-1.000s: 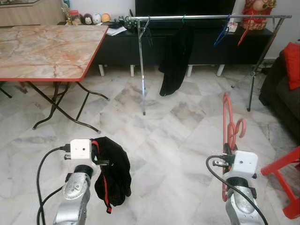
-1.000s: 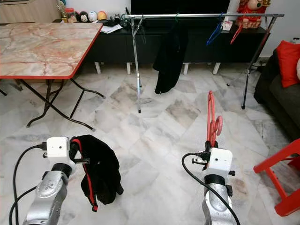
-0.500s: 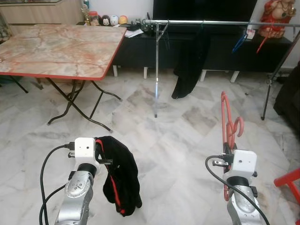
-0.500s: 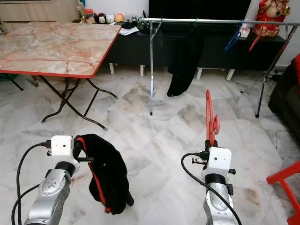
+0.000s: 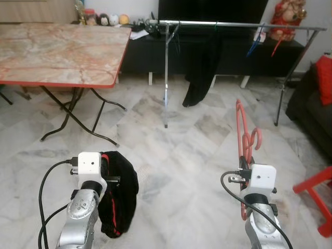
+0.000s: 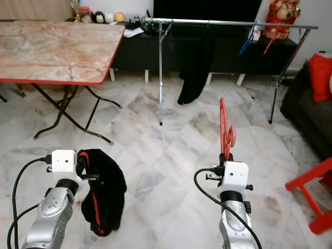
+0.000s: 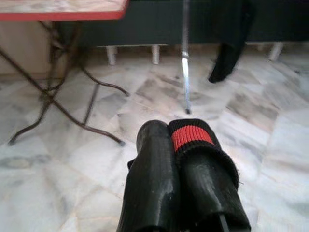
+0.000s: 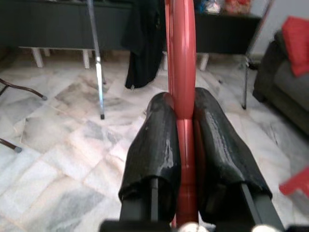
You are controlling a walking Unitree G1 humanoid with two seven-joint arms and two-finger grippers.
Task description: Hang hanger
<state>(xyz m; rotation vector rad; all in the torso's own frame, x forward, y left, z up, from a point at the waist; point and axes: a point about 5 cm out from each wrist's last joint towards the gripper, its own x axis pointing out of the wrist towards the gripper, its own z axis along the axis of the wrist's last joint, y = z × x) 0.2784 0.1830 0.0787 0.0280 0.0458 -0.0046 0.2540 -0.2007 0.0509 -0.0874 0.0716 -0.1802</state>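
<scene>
Two tools (image 8: 181,125): red hanger (image 5: 243,129), black garment (image 5: 118,199)

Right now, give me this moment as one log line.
left gripper: shut on black garment | right gripper: shut on red hanger | clothes rail: ahead, not reached

The black garment (image 5: 118,199) hangs bunched closer under the left pincer (image 7: 179,145); its red trim still at about the same height.
</scene>
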